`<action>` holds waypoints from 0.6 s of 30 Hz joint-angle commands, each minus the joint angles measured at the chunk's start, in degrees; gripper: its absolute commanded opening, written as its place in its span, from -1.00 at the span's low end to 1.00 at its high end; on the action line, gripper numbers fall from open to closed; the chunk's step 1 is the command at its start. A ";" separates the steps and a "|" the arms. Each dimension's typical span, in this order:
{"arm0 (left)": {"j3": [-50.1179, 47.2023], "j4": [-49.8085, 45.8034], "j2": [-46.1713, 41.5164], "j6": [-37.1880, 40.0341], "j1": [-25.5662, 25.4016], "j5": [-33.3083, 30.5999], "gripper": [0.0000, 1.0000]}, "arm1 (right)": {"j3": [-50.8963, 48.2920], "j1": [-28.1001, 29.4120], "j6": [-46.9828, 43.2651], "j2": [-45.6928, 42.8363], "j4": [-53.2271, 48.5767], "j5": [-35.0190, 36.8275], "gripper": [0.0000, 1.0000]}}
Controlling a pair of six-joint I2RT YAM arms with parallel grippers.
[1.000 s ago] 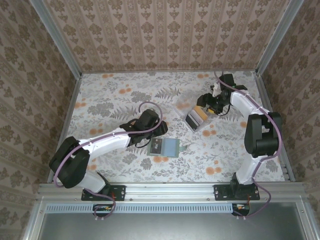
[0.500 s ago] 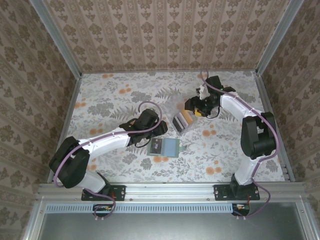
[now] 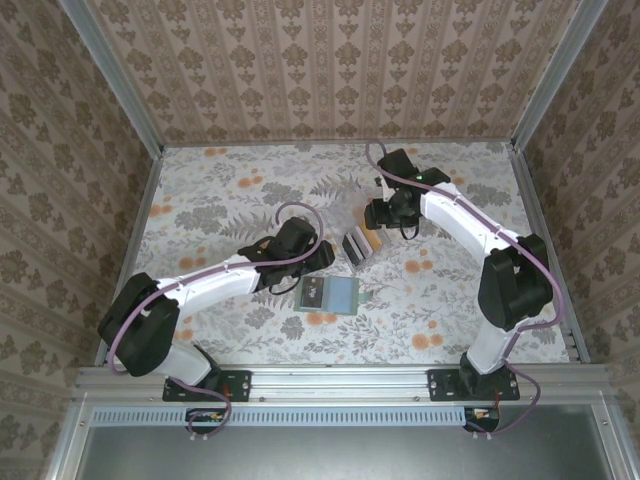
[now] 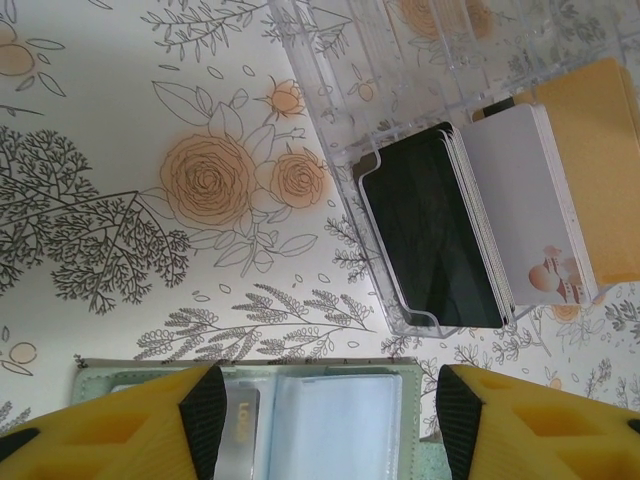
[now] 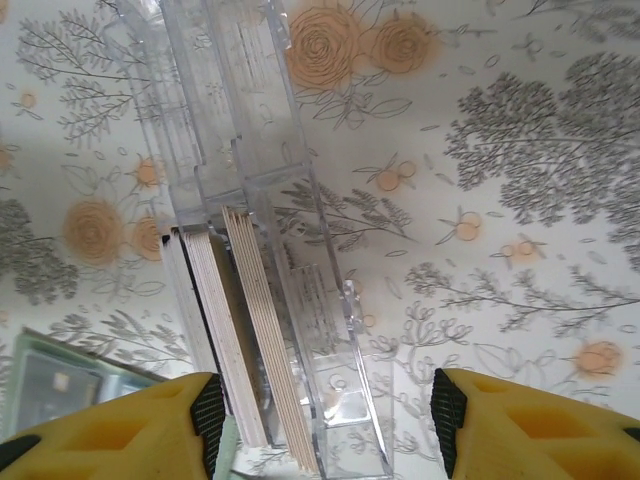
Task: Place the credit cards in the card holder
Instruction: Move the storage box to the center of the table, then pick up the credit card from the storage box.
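The card holder lies open on the table, lower centre of the top view, with its pockets turned upward. The credit cards, black, white and orange, are stacked on edge in a clear box just above the holder. The left gripper is held over the holder with its jaws apart and nothing grasped. The right gripper is held above the box with its jaws released, and a gap is visible at one finger. A grey card is noted in the holder's left pocket. No card is judged to be lifted out, and insertion of the stack remains outstanding.
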 commanded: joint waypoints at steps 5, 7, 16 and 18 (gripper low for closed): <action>-0.04 0.66 -0.53 1.37 0.69 -0.15 0.22 | 3.45 2.50 -4.13 2.53 -5.28 5.58 0.27; -0.09 0.66 -0.62 1.25 0.67 -0.07 0.23 | 3.69 2.68 -4.10 3.16 -4.94 4.18 0.29; -0.47 0.98 -0.62 1.09 0.62 0.07 0.23 | 5.80 3.55 -4.53 7.40 -6.71 7.59 0.31; -0.48 1.05 -0.58 1.09 0.67 0.09 0.23 | 6.44 3.80 -4.95 8.50 -7.24 8.53 0.31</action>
